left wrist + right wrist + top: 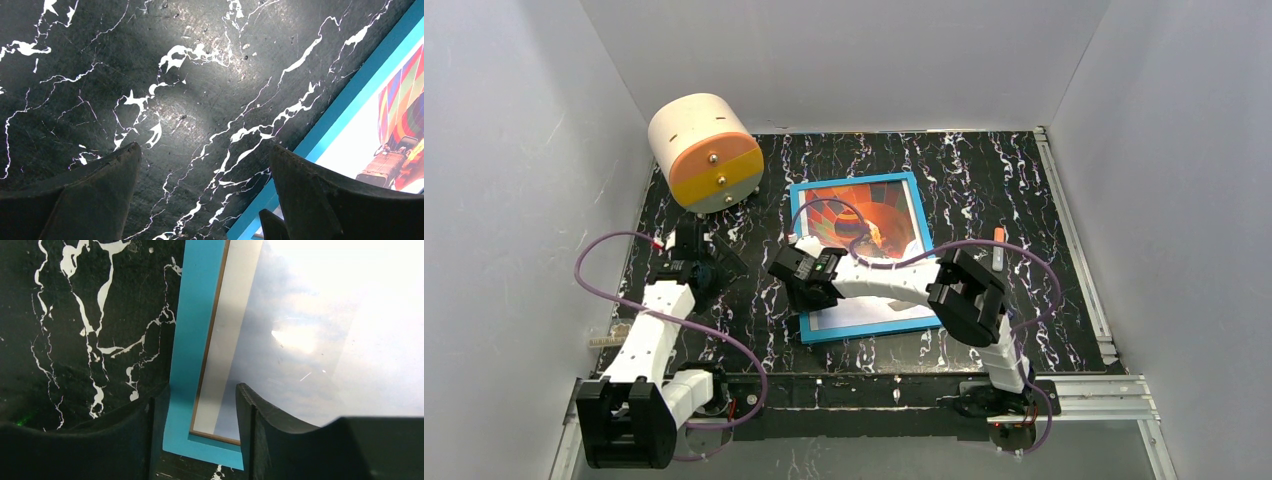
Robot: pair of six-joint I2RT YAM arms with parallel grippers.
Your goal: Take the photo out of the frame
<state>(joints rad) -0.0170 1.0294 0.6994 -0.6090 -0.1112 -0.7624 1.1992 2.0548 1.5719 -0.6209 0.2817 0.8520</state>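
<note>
Plainly, the right fingers (280, 440) are held apart and set astride the left rail of the frame (197, 315), close to its near-left corner. One finger stands over the dark surface (75, 365) just outside the blue rail and the other is lowered over the pale margin inside it. A sliver of that margin is seen between rail and finger, so nothing is judged to be clamped yet. The rail is lined up with the gap and runs straight away from the fingertips. The photo (325, 340) is found just to the right of that rail, face up and seated inside the frame, though it is washed out by glare in the wrist view. From above, the frame is seen lying flat near the middle of the surface, its long axis running from the near edge toward the back wall with a slight tilt. The left fingers (90, 200) are spread wide over bare marble with nothing held, and the frame lies off to their right, apart from them. The right arm is therefore judged the nearer, and the coming move is judged to hinge on whether the rail is pinched squarely across its width at that corner.
</note>
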